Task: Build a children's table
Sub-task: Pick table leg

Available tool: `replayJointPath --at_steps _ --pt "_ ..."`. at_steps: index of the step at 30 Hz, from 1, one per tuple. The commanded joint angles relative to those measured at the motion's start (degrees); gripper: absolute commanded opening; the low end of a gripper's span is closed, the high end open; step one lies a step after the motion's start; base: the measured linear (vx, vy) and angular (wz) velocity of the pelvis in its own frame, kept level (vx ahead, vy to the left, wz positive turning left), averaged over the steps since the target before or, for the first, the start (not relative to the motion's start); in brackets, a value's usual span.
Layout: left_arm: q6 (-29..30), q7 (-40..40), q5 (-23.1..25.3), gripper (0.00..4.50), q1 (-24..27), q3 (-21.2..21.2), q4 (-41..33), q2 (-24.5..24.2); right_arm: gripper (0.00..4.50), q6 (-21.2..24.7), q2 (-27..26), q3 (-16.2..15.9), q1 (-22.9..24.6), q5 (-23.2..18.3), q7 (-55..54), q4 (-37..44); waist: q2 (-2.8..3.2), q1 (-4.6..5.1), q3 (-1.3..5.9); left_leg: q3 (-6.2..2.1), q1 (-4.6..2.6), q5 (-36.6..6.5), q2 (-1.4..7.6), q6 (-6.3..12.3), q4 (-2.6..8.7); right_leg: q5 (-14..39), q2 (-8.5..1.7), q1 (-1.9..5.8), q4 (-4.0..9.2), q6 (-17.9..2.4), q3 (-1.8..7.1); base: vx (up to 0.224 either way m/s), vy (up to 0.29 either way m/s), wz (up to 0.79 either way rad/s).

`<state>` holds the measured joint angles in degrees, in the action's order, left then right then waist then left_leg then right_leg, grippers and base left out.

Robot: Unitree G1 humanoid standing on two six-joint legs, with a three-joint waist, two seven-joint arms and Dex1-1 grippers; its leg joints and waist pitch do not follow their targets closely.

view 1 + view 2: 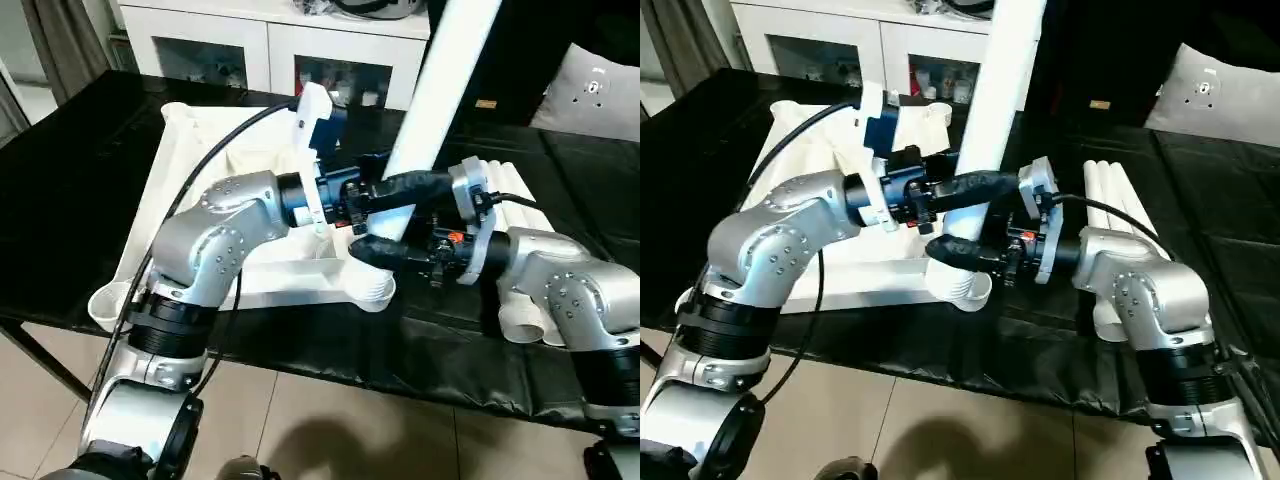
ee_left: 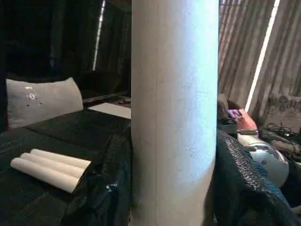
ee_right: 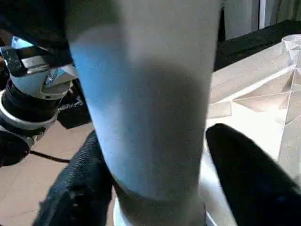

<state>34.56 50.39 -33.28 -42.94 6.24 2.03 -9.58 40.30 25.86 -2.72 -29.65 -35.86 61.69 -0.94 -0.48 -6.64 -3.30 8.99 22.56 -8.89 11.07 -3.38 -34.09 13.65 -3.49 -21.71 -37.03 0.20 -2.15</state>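
Left eye view: a white tapered leg (image 1: pixel 440 75) is standing nearly upright, leaning slightly, with its lower end held above the round corner socket (image 1: pixel 375 287) at the near corner of the white table top (image 1: pixel 215 140), which is lying underside up on the black-covered work table (image 1: pixel 70 190). The left gripper (image 1: pixel 395 190) is reaching across from the left and clasping the leg well above the socket, its black fingers (image 2: pixel 106 188) pressing both sides of the tube. The right gripper (image 1: pixel 385 250) is coming in from the right lower down, its fingers (image 3: pixel 249 174) straddling the base of the leg partly spread; whether they are gripping it cannot be told. Three spare legs (image 1: pixel 1115 200) are lying side by side on the work table just beyond the right forearm. A white cabinet (image 1: pixel 270 40) is standing behind the table.
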Motion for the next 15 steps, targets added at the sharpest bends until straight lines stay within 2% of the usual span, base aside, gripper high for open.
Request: replayJointPath --at_steps 1,4,5,15 --pt "-0.8 -0.1 0.7 1.88 -0.6 0.5 0.0 0.3 2.63 -0.2 -0.1 0.5 -1.2 -0.4 -0.3 -0.5 -1.0 -0.2 4.26 0.3 -1.04 -3.9 1.43 2.3 2.97 -4.0 -3.71 3.01 3.94 -13.5 1.96 0.0 0.0 0.0" --pt "-1.2 -0.2 1.0 1.88 -0.3 0.8 0.0 0.5 2.44 -0.1 -0.6 0.8 -1.4 -0.9 -0.2 -0.6 -0.96 -0.23 4.27 0.28 -1.02 -3.9 1.44 2.35 2.97 -4.3 -3.72 3.05 3.93 -13.6 1.95 0.0 0.0 0.0" --pt "-1.2 -0.3 1.1 1.88 -0.2 0.8 0.0 0.6 2.19 0.0 -0.6 0.9 -1.3 -1.1 -0.1 -0.6 -0.87 -0.21 4.31 0.25 -1.02 -3.9 1.46 2.23 2.96 -4.4 -3.72 3.06 3.88 -13.6 1.93 0.0 0.0 0.0" --pt "-1.9 -0.5 1.6 1.88 -0.2 0.6 0.6 0.8 1.96 -0.3 -0.4 1.1 -1.0 -0.9 -0.1 -0.5 -0.9 -0.23 4.37 0.25 -1.04 -3.6 1.43 2.32 2.89 -5.4 -3.68 3.07 3.77 -13.9 1.92 0.0 0.0 0.0"
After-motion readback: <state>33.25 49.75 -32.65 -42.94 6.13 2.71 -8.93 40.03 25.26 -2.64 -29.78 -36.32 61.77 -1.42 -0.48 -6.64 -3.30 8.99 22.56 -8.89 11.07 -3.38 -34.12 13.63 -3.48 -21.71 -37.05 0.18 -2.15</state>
